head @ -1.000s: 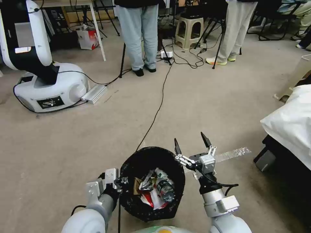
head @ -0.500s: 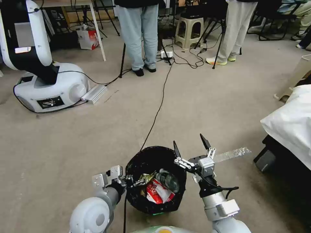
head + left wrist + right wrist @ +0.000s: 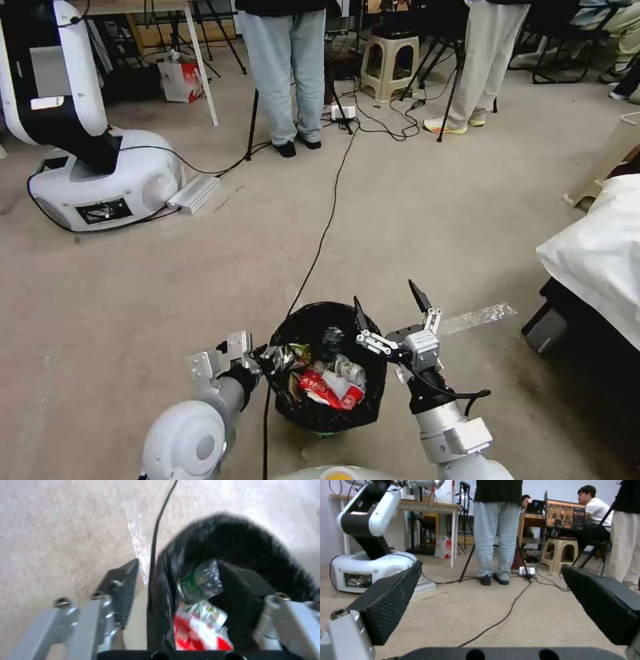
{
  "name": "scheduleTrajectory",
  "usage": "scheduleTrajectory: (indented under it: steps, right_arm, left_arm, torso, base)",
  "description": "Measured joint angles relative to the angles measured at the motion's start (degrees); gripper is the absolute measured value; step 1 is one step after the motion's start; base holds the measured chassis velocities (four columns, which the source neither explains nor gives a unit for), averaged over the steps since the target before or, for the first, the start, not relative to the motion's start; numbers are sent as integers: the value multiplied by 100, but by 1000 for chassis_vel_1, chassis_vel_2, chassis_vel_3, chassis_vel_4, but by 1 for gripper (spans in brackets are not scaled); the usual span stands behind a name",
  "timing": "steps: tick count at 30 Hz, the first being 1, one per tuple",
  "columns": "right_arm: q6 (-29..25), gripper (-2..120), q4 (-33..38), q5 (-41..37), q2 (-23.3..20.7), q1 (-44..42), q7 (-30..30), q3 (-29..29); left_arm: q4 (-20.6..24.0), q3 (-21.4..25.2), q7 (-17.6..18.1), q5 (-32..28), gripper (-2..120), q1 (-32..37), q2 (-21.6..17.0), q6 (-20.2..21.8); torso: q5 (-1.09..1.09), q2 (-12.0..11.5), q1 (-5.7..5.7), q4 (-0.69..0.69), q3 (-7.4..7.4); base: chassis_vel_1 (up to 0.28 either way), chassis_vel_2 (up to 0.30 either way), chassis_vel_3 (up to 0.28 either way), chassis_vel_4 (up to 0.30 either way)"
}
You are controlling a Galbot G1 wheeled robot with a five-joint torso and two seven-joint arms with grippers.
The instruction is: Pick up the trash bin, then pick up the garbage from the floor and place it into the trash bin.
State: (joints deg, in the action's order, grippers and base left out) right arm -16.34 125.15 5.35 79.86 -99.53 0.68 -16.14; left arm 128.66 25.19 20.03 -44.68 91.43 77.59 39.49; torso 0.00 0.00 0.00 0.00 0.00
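With the left end effector (image 3: 263, 360) now opening around its rim, the trash bin (image 3: 320, 417) has shifted rightward.

The dark monitor screen (image 3: 566, 513) at upper right of the right wrist view shows pale digits, seemingly "01:02".

1 bin (image 3: 313, 413), 2 pincers (image 3: 390, 313).

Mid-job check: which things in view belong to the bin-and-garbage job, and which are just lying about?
Job:
- trash bin, its rim between the left claw fingers
- garbage inside it
- right claw, open beside the bin

Lying about:
- black cable
- white robot base
- stool
- tape strip
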Motion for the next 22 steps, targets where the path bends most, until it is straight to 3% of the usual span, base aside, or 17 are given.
scheduleTrajectory:
  steps: [5, 9, 11, 12, 13, 15, 16, 19, 20, 22]
  right_arm:
    - [-4, 100, 16, 25, 13, -8, -7, 16]
    - [-11, 100, 29, 26, 21, -9, -8, 17]
    - [-15, 100, 35, 30, 36, -8, -6, 19]
    - [-18, 100, 34, 47, 62, -2, 28, 22]
    - [-18, 100, 34, 47, 62, -2, 28, 22]
    - [-14, 100, 34, 63, 153, -1, 172, 36]
    - [-14, 100, 34, 63, 153, -1, 172, 36]
    - [23, 100, 18, 174, 321, -23, 332, -15]
    - [23, 100, 18, 174, 321, -23, 332, -15]
    - [8, 100, -30, 392, 432, -62, 365, -94]
  left_arm:
    - [296, 81, 23, 45, 85, 84, -18, -78]
    - [492, 61, 26, 286, 96, 248, -22, -187]
    - [605, 29, -30, 754, 99, 397, -22, -340]
    - [657, 12, -161, 1323, 100, 552, -25, -578]
    - [657, 12, -161, 1323, 100, 552, -25, -578]
    - [647, -2, -505, 2692, 100, 845, -2, -1462]
    - [647, -2, -505, 2692, 100, 845, -2, -1462]
    - [484, -2, -782, 3925, 100, 1118, 101, -2499]
    - [484, -2, -782, 3925, 100, 1118, 101, -2499]
    - [268, 11, -903, 4672, 100, 1244, 192, -3127]
  torso:
    - [0, 0, 0, -1, 0]
    - [0, 0, 0, 0, 0]
    - [-1, 0, 0, 0, 0]
    - [0, 0, 0, -1, 0]
    - [0, 0, 0, -1, 0]
    - [0, 0, 0, 0, 0]
    - [0, 0, 0, 0, 0]
    - [1, 0, 0, 0, 0]
    - [1, 0, 0, 0, 0]
    - [-2, 0, 0, 0, 0]
  base:
    - [0, 0, 0, 0]
    - [0, 0, 0, 0]
    - [0, 0, 0, 0]
    - [0, 0, 0, 0]
    - [0, 0, 0, 0]
    - [0, 0, 0, 0]
    - [0, 0, 0, 0]
    - [0, 0, 0, 0]
    - [0, 0, 0, 0]
    - [0, 0, 0, 0]
